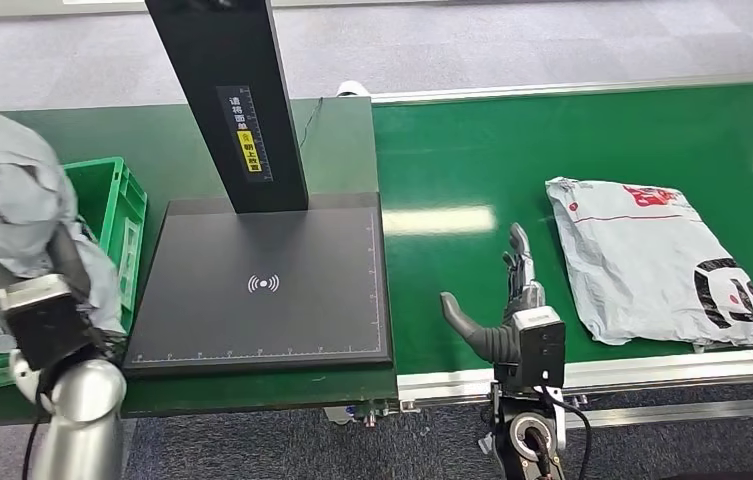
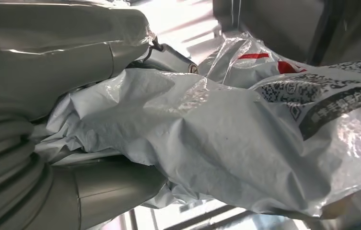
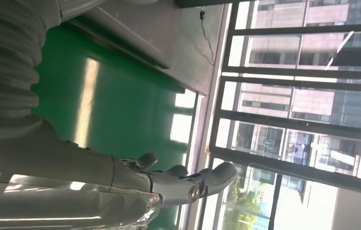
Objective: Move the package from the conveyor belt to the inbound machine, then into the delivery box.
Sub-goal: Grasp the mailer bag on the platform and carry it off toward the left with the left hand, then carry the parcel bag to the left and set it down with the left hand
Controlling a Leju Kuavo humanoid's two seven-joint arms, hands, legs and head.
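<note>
My left hand (image 1: 47, 300) holds a grey plastic package (image 1: 17, 200) above the green delivery box (image 1: 124, 215) at the far left. In the left wrist view the crumpled package (image 2: 207, 143) with a printed label lies against my hand (image 2: 49, 62). A second grey package (image 1: 652, 255) with red and black print lies flat on the green conveyor belt (image 1: 452, 170) at the right. My right hand (image 1: 507, 310) hovers open over the belt, left of that package, fingers stretched (image 3: 188, 184). The black inbound machine's scan plate (image 1: 264, 285) sits between the box and the belt.
The machine's black post (image 1: 237, 100) rises behind the plate. A silver rail (image 1: 652, 370) borders the belt's near edge. The dark green table (image 1: 342, 150) carries the machine. Grey floor lies beyond.
</note>
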